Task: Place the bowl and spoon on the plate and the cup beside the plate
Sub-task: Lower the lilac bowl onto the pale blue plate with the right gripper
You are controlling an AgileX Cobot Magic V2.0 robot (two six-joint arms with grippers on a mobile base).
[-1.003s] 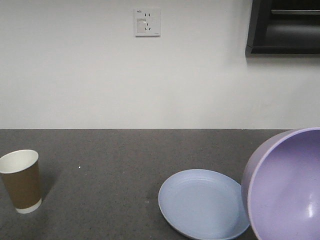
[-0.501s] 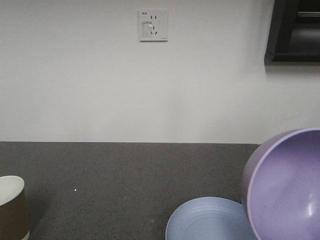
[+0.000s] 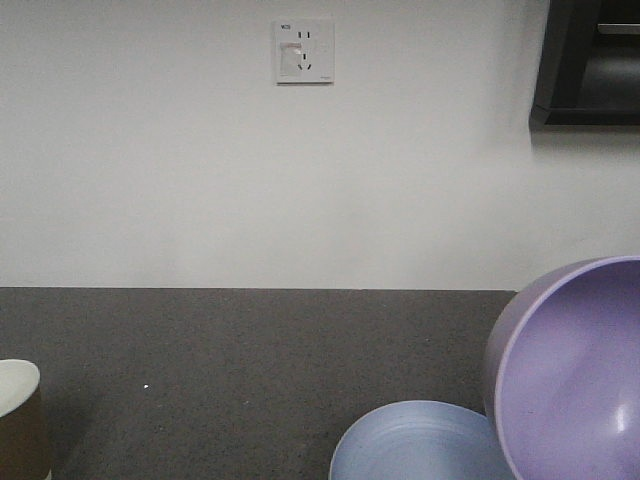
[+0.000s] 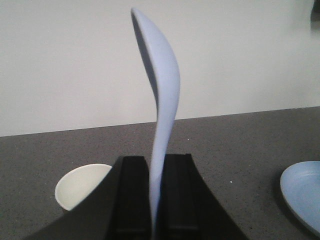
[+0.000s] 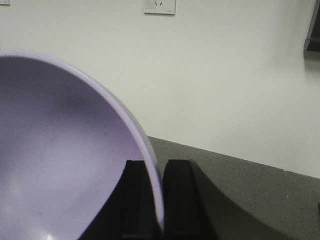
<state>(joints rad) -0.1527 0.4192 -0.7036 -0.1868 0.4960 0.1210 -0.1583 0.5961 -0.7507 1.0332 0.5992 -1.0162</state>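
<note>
My left gripper (image 4: pixel 156 170) is shut on the handle of the pale blue spoon (image 4: pixel 162 85), which stands upright out of the jaws with its scoop at the top. My right gripper (image 5: pixel 156 175) is shut on the rim of the lavender bowl (image 5: pixel 60 150), held tilted in the air. In the front view the bowl (image 3: pixel 575 370) fills the lower right, above and right of the pale blue plate (image 3: pixel 415 445) on the counter. The plate's edge (image 4: pixel 302 192) also shows at the right of the left wrist view. The brown paper cup (image 3: pixel 18 415) stands at the far left, its white inside (image 4: pixel 80 185) behind my left fingers.
The dark grey speckled counter (image 3: pixel 250 370) runs back to a white wall with a socket (image 3: pixel 303 50). A dark cabinet (image 3: pixel 590 60) hangs at the upper right.
The front view has tilted upward: the plate and cup have slid down toward the bottom edge and are partly cut off. The bowl keeps its place at the right.
</note>
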